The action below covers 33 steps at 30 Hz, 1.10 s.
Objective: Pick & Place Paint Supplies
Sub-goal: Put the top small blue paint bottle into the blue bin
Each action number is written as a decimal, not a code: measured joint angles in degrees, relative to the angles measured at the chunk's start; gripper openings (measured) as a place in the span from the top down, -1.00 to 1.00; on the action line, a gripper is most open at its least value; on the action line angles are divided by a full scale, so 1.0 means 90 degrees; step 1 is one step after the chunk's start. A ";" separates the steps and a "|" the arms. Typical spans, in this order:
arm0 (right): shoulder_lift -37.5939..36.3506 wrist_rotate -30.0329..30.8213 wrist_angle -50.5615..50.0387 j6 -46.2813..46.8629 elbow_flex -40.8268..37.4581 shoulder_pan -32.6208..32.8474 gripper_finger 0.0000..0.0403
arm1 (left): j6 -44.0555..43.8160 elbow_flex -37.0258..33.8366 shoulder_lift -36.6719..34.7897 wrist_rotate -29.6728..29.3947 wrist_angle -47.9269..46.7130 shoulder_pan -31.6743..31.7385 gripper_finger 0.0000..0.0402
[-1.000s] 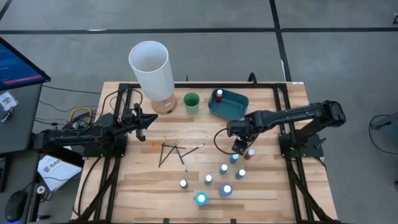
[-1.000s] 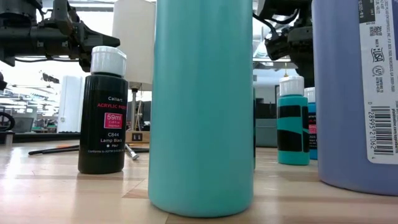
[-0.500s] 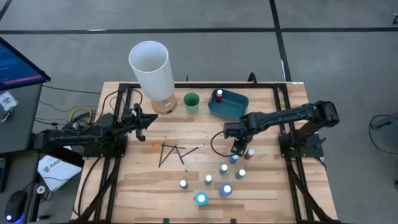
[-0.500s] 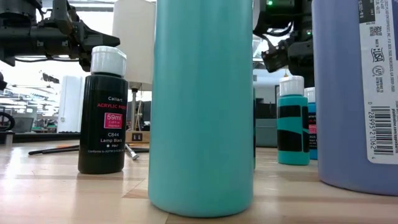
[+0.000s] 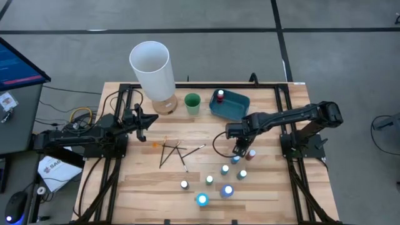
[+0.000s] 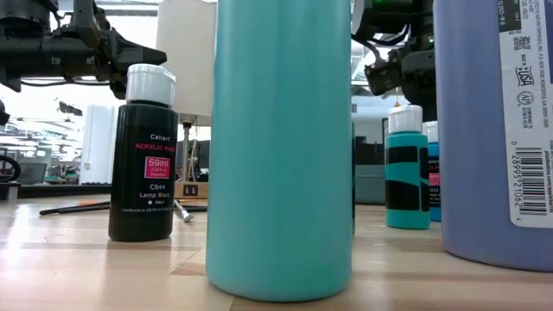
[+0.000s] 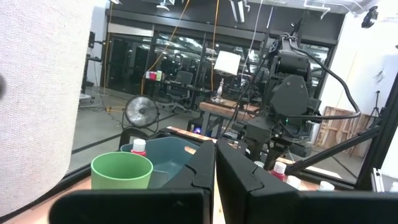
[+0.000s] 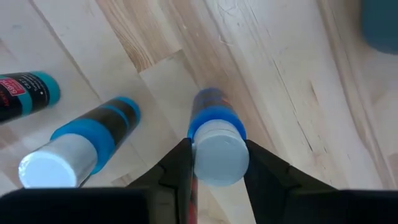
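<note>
Since a second ago, right gripper (image 5: 238, 150) has lowered slightly, fingers straddling the blue bottle (image 8: 216, 144) upright on the table, ready to clamp; left gripper (image 5: 141, 119) waits, fingers pressed together

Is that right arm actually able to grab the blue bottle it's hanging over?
Probably yes. The right hand is straight above the blue bottle, its open fingers on either side of the white cap, and nothing else sits between them. The neighbouring bottle stands clear.
</note>
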 joint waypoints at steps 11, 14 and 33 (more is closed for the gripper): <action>0.0002 0.0327 -0.0833 -0.0674 0.0885 -0.0196 0.44 | -0.0001 0.0000 0.0001 0.0005 0.0016 0.0000 0.99; 0.0002 0.0611 -0.1167 -0.1006 0.1379 -0.0398 0.44 | 0.0000 0.0000 0.0002 0.0005 0.0018 0.0000 0.99; 0.0073 0.0632 -0.0764 -0.2983 0.2800 -0.3069 0.43 | 0.0000 0.0000 0.0001 0.0032 0.0033 0.0000 0.99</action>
